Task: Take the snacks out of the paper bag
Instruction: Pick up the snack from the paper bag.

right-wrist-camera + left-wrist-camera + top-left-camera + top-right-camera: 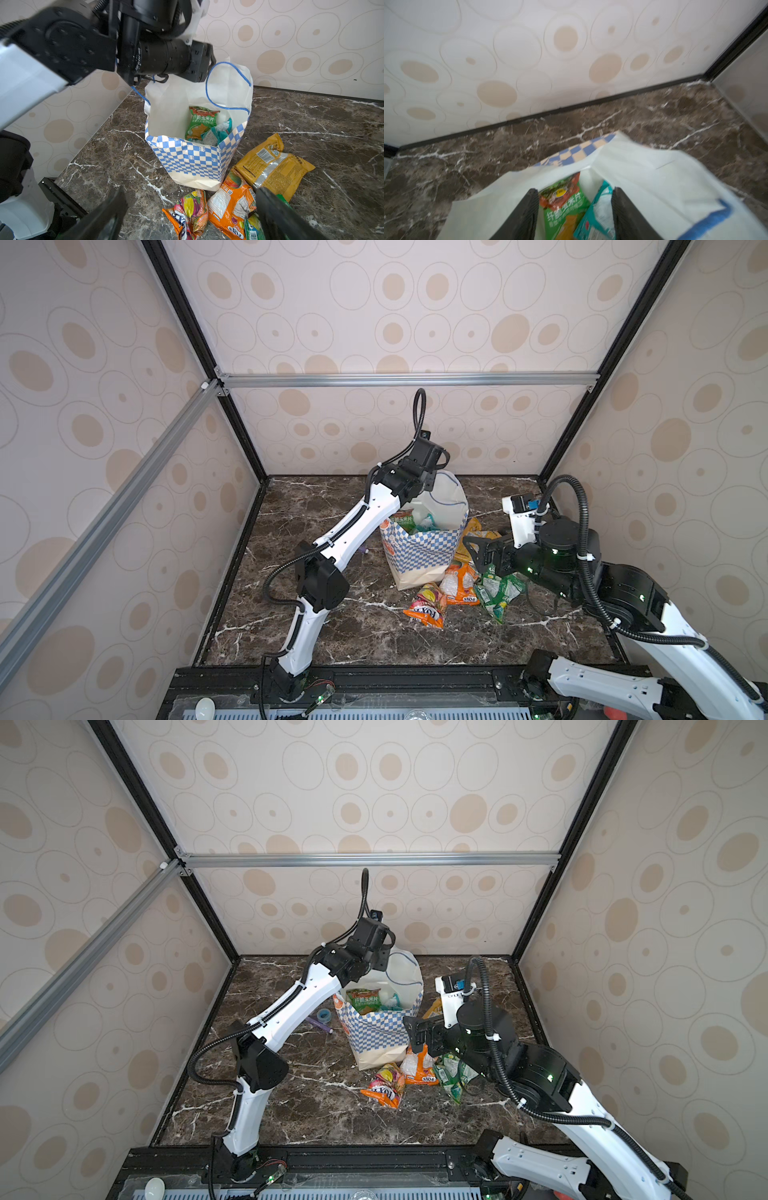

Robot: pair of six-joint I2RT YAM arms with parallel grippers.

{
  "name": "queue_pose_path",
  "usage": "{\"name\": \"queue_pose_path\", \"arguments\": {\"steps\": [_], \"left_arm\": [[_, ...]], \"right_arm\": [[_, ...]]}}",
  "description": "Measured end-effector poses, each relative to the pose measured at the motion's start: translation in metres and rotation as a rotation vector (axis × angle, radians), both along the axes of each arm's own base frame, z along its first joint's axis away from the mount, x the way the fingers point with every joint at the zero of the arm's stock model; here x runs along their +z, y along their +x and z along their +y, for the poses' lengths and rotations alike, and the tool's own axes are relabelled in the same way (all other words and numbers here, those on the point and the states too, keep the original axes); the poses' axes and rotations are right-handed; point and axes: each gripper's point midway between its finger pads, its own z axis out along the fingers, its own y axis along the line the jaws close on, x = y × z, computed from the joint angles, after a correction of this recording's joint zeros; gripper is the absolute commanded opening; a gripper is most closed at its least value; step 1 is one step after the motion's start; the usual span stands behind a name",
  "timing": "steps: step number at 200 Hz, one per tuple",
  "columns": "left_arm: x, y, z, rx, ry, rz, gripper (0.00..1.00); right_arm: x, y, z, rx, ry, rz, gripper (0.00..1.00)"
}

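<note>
Left gripper (574, 189) half-open astride green packet (562, 207) and teal packet (600, 214) in paper bag (193, 160), grip unclear. Right gripper (191, 192) wide, empty, above orange packet (230, 207). Tape roll (323, 1014), pen (320, 1026) beside bag.

Soft, even, fairly bright light, perhaps from overhead; shadows faint. Left wrist view smeared with blur; top views sharp, stretched at edges

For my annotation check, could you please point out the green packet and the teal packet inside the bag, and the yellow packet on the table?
green packet (202, 122): right wrist view, on its printed front.
teal packet (219, 133): right wrist view, on its crumpled face.
yellow packet (276, 165): right wrist view, on its silvery strip.
</note>
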Motion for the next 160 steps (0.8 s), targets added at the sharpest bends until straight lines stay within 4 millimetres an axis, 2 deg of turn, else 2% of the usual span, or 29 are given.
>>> {"name": "queue_pose_path", "arguments": {"steps": [13,24,51,62,84,122,133,160], "left_arm": [[-0.019,0.001,0.007,0.007,0.004,0.052,0.54],[-0.027,-0.002,0.008,0.001,0.003,0.084,0.54],[-0.034,-0.012,-0.005,-0.045,-0.028,0.123,0.54],[-0.042,-0.017,-0.008,-0.066,-0.033,0.153,0.55],[-0.070,-0.029,-0.012,-0.097,-0.027,0.231,0.62],[-0.137,-0.056,-0.010,-0.136,0.008,0.404,0.73],[-0.146,-0.060,-0.010,-0.141,0.013,0.431,0.76],[-0.153,-0.061,-0.013,-0.150,0.013,0.449,0.84]], "right_arm": [[0.000,-0.001,0.002,0.015,-0.002,0.004,1.00],[-0.003,0.000,0.006,0.025,-0.010,0.015,1.00],[-0.008,0.002,0.020,0.068,-0.029,0.051,1.00],[-0.012,0.003,0.028,0.090,-0.039,0.071,1.00],[-0.024,0.006,0.042,0.131,-0.066,0.116,1.00],[-0.036,0.006,0.051,0.166,-0.097,0.179,1.00],[-0.036,0.006,0.050,0.167,-0.100,0.186,1.00],[-0.036,0.005,0.049,0.169,-0.102,0.193,1.00]]}}
